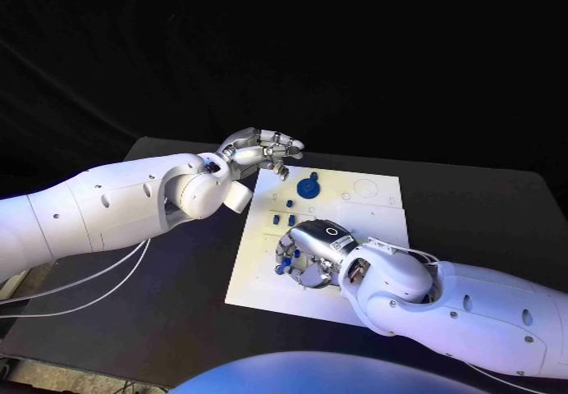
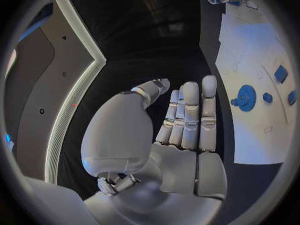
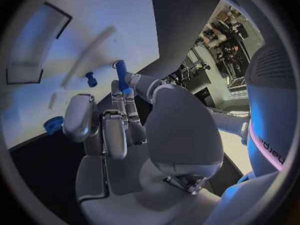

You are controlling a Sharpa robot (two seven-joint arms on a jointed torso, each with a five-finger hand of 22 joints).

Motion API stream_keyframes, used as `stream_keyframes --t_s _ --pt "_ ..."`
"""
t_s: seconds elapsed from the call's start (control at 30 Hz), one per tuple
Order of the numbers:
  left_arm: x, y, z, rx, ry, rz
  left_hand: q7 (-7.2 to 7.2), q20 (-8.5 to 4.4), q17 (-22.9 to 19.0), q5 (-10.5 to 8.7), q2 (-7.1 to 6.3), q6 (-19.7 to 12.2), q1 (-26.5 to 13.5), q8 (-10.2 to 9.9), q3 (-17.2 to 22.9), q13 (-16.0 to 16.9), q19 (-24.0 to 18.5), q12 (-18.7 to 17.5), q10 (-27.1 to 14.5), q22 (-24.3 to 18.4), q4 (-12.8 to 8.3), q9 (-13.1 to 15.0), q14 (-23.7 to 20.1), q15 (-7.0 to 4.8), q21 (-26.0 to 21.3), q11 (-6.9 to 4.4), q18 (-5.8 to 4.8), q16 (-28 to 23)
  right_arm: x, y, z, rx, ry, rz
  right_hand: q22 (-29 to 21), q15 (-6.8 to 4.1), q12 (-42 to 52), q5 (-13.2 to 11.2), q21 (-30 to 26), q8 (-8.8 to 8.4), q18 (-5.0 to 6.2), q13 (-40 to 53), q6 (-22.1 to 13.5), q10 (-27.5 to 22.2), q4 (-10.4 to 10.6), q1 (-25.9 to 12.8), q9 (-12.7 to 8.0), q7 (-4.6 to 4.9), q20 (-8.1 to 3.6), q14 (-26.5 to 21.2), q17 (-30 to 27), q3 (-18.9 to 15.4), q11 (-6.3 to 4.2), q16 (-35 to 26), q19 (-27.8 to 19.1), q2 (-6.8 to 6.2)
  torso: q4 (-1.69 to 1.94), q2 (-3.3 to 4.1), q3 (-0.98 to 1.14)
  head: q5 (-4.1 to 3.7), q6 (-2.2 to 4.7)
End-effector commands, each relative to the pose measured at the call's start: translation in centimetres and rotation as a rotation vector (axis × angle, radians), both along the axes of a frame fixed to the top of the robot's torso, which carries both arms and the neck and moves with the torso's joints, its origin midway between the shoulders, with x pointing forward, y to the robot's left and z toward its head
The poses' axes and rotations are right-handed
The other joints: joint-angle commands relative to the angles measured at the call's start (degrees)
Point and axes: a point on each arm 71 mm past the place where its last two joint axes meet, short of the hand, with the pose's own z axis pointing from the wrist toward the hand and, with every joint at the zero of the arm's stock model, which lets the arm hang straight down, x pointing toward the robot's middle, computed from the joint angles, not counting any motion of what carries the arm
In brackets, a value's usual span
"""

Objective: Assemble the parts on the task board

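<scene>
Right hand (image 1: 310, 253) is over the task board (image 1: 355, 215) pinching a small blue peg (image 3: 121, 68), left hand (image 1: 263, 150) hovers beside it, fingers loosely apart, holding nothing.

Parts (image 1: 290, 212) on task board (image 1: 267, 287), mid-table (image 1: 177, 320)

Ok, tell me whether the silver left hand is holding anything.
Empty: the silver left hand has its fingers loosely apart, nothing between them.

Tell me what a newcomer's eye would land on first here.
First, the white task board glowing in the middle of the black table, with a round blue disc near its far edge. Next, the right hand low over the board, pinching a small blue peg, while the left hand hovers empty beyond the far-left corner.
</scene>
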Motion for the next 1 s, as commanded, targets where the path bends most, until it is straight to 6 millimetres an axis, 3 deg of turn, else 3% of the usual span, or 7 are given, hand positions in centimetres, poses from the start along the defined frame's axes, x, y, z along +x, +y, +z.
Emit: stream_keyframes --t_s 0.03,0.8,0.93,1.0 --pt "-0.07 -0.25 0.11 -0.009 -0.004 -0.019 -0.14 0.32 -0.1 0.29 0.30 -0.4 -0.1 0.1 -0.4 0.0 -0.1 0.2 -0.3 -0.1 0.0 0.0 -0.3 0.04 -0.2 0.01 1.11 -0.3 -0.08 0.16 -0.19 -0.001 -0.001 0.012 2.5 -0.43 0.1 0.4 -0.2 0.18 -0.76 1.0 0.2 2.6 -0.2 0.3 0.1 -0.04 -0.21 2.7 0.0 0.1 -2.12 0.2 0.0 0.03 -0.02 0.02 0.01 0.18 -0.08" --pt "-0.12 -0.16 0.12 -0.008 -0.003 -0.018 -0.13 0.35 -0.2 0.33 0.39 -0.5 -0.2 0.3 -0.4 0.0 -0.1 0.3 -0.4 -0.1 0.0 0.1 -0.4 0.07 -0.3 0.04 1.11 -0.3 0.24 0.54 -0.85 -0.032 -0.001 0.011 2.5 -0.42 0.0 0.6 -0.3 0.17 -0.74 1.1 0.0 2.5 -0.2 0.1 0.1 -0.02 -0.22 2.7 -0.1 0.1 -2.09 0.2 -0.1 -0.03 0.00 -0.03 -0.08 0.38 -0.39" --pt "-0.14 -0.13 0.12 -0.007 -0.003 -0.017 -0.13 0.35 -0.2 0.33 0.39 -0.5 -0.2 0.3 -0.4 0.0 -0.1 0.3 -0.4 -0.1 0.0 0.1 -0.4 0.07 -0.3 0.04 1.11 -0.3 0.15 0.71 -1.05 -0.050 0.013 0.030 2.3 -0.07 -1.0 0.6 -0.9 -0.46 -0.68 0.9 -1.3 1.4 -0.2 -1.3 0.2 0.24 -0.04 2.6 -0.4 -0.1 -1.65 0.0 -0.4 -0.91 -0.02 -0.02 -0.09 0.38 -0.48" --pt "-0.14 -0.12 0.12 -0.007 -0.002 -0.017 -0.13 0.35 -0.2 0.33 0.39 -0.5 -0.2 0.3 -0.4 0.0 -0.1 0.3 -0.4 -0.1 0.0 0.1 -0.4 0.07 -0.3 0.04 1.11 -0.3 0.08 0.83 -1.18 -0.058 0.023 0.042 2.1 0.34 -1.9 2.1 -1.4 -1.22 -0.62 0.7 -2.6 0.4 0.1 -2.7 0.0 0.63 0.28 2.5 -0.6 -0.5 -1.16 0.0 -0.6 -1.84 -0.02 -0.04 -0.08 0.39 -0.50"
